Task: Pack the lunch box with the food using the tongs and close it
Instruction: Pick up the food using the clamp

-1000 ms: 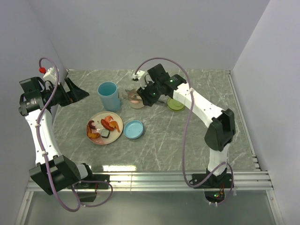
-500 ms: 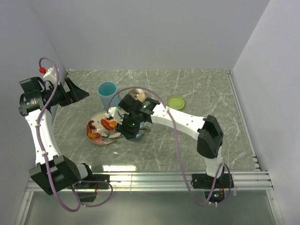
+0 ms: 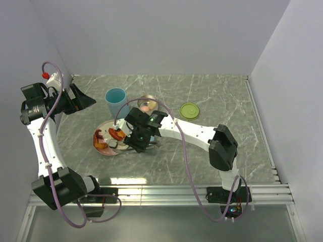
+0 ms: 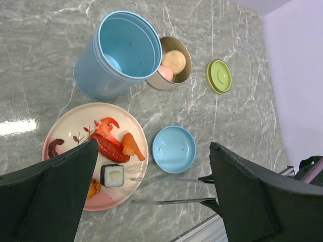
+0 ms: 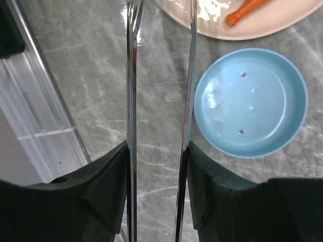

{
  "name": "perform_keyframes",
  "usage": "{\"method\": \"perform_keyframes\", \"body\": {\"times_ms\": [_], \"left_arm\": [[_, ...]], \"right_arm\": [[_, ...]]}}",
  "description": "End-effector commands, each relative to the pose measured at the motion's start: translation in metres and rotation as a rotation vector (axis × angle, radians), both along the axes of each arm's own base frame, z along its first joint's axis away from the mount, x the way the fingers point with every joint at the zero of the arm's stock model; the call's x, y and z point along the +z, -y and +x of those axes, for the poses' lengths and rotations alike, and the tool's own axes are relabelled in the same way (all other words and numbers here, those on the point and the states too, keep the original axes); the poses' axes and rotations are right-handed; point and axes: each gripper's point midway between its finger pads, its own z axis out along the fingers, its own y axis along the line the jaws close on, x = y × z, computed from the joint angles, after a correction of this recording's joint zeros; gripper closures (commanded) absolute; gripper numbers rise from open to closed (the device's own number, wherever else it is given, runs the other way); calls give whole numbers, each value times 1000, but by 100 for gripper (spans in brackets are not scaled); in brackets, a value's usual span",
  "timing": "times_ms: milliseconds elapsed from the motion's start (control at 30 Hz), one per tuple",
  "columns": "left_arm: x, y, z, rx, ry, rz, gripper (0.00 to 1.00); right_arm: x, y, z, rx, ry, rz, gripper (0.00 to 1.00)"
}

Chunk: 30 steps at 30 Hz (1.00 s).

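Right gripper (image 5: 157, 171) clamps long thin silver metal tongs (image 5: 132, 101), tips at the pink-and-cream plate (image 4: 65, 118) to pick the white-and-black sushi roll; left gripper (image 4: 152, 148) hangs wide open, empty.

The tongs (image 5: 132, 101) are polished metal, mirror-bright. The tabletop (image 4: 242, 126) is smooth grey marble-look stone with a glossy sheen. The plate (image 4: 75, 118) looks glazed and shiny. The blue lid (image 5: 251, 102) is smooth, glossy plastic. The black fingers (image 5: 106, 191) are matt, faintly grainy plastic. Lower left, the rail (image 5: 35, 131) is brushed metal
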Motion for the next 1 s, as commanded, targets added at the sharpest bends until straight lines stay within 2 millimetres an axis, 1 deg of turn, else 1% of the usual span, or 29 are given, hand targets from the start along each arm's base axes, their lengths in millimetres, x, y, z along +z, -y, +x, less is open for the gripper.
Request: {"method": "perform_keyframes", "body": {"times_ms": [0,233,400,767,900,933,967], "left_arm": [[13,0,-2,-8,55,33,2],[14,0,0,-10,52,29,2],[14,0,0,-10,57,34,2],[13,-1,2,-13,53,28,2],[12,-2,3,-9,51,29,2],[12,-2,2,-9,50,29,2],[11,-2,2,-9,50,32,2]], "right_arm": [[5,-7,13,-64,44,30,48],[-8,-11,18,-80,7,17,47],[-15,-16,28,-102,6,11,45],[-9,-28,44,-132,32,34,43],[-15,-32,46,-123,29,29,42],[-13,-33,50,-125,33,34,42],[-13,-35,49,-116,32,36,42]]}}
